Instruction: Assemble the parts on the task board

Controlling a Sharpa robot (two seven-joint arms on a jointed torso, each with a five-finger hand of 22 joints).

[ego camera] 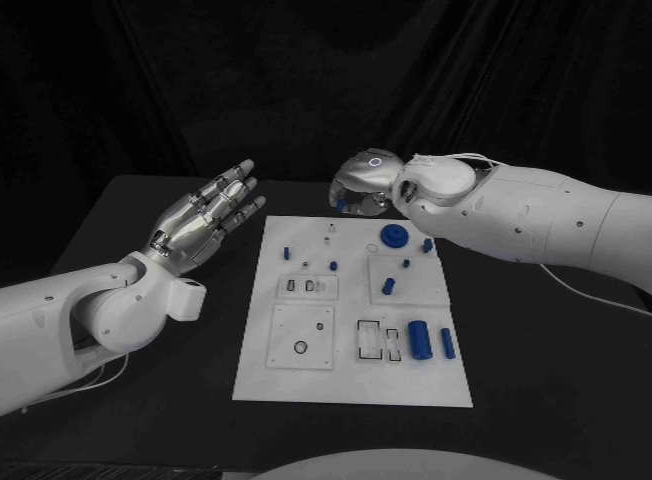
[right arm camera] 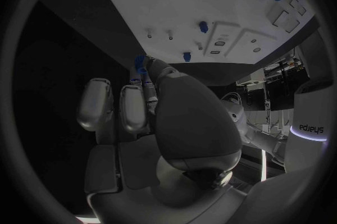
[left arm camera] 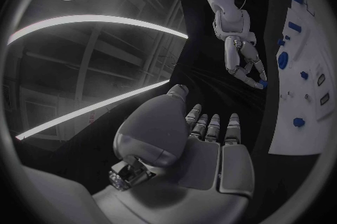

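The white task board (ego camera: 352,385) lies in the middle of the black table. On it are a blue gear (ego camera: 394,237), two blue cylinders (ego camera: 431,342) near its right edge, and several small blue pegs (ego camera: 388,287). My right hand (ego camera: 364,184) hovers over the board's far edge and pinches a small blue part (right arm camera: 140,64) between thumb and fingertip; the same part (left arm camera: 263,84) is at the fingertips in the left wrist view. My left hand (ego camera: 204,220) is raised to the left of the board, fingers spread, holding nothing.
Rectangular recesses and a black ring (ego camera: 299,348) mark the board's near half. Bare black table (ego camera: 542,350) surrounds the board on all sides. My right forearm (ego camera: 542,220) reaches in above the table's far right.
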